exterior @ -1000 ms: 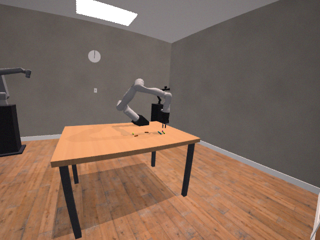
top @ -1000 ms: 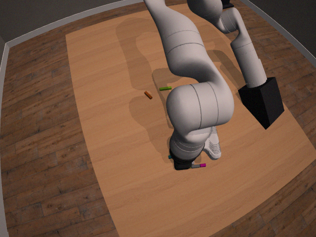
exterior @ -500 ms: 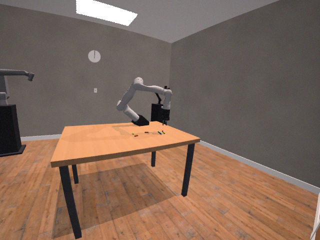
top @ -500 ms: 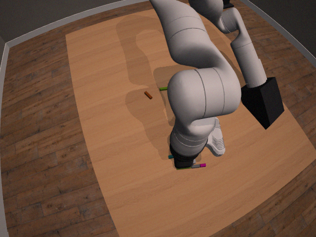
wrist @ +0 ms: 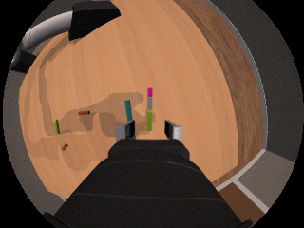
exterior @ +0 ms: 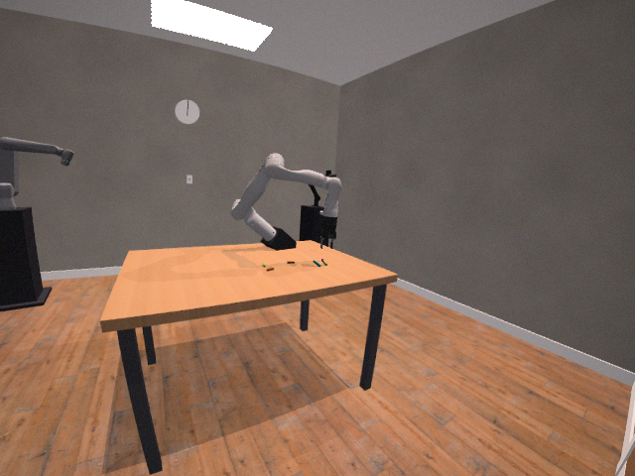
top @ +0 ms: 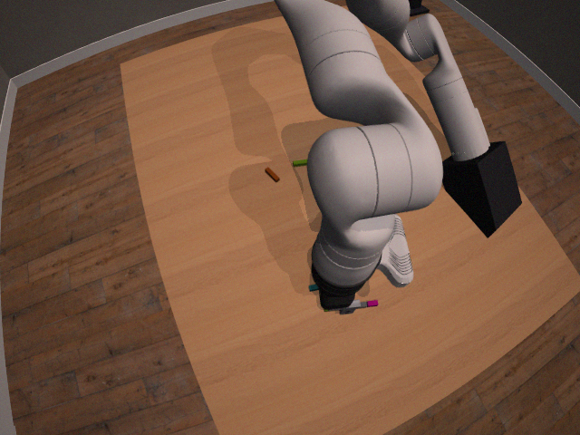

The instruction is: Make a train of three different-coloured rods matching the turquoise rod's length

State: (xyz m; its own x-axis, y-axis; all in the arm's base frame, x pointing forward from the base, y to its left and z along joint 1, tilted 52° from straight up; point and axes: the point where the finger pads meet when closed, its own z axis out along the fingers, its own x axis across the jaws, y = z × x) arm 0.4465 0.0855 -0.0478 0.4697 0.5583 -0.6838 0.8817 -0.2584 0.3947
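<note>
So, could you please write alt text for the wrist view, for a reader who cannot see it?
The open hand hovers above a wooden table, holding nothing. Ahead lies a line of lime, grey and magenta rods, with a turquoise rod beside it.

Light came from a bright ceiling panel (exterior: 209,23) at the upper left of the exterior view, blown out to plain white. It was even and moderate, with no glare. The arm (top: 355,93) cast soft, layered shadows across the tabletop (top: 197,234). The top view bowed at its edges; the wrist view was a dark-rimmed fisheye circle, coarse and slightly soft.
</note>
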